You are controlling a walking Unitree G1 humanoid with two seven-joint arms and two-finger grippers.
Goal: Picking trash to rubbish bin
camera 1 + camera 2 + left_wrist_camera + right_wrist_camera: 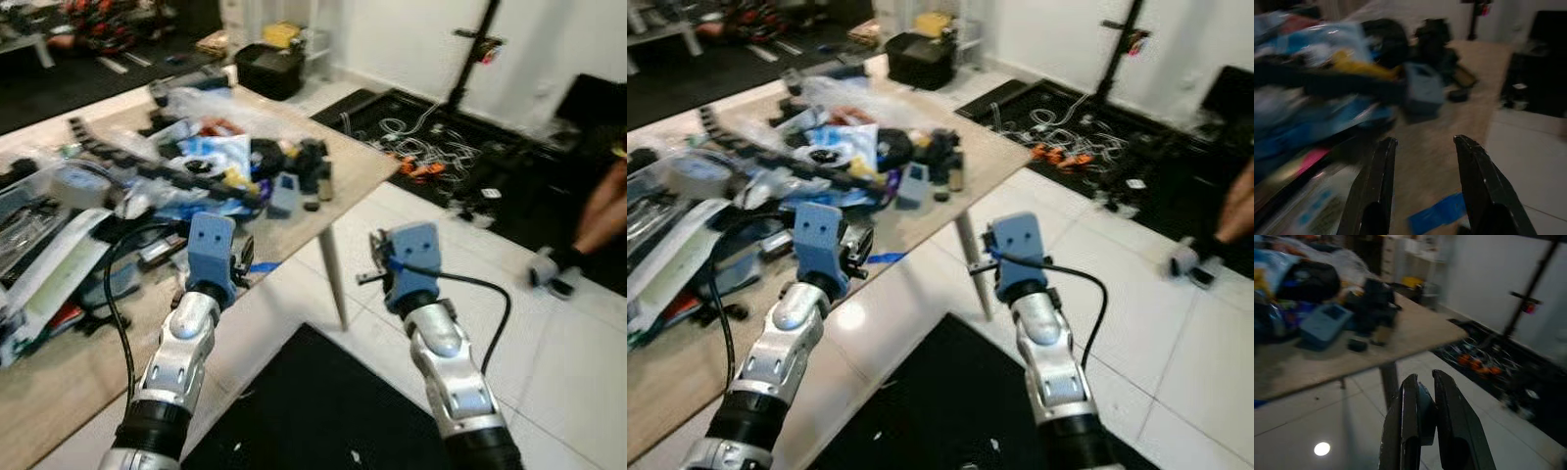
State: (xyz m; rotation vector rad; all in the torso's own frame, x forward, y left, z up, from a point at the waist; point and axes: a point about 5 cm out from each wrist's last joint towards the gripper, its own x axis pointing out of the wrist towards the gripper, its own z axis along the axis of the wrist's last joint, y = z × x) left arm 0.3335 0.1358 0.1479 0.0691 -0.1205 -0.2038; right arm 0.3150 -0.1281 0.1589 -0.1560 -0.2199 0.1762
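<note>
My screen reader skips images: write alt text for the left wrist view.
The left gripper, fingers open, hovers over the wooden table edge near a strip of blue tape. Ahead lies blurred clutter, including a grey-blue box.

Right claw [1422, 418]: fingers nearly together, over white tiled floor [1312, 421]. Ahead, light wooden surface [1400, 333] carries grey-blue box [1325, 322], black clutter [1376, 301].
</note>
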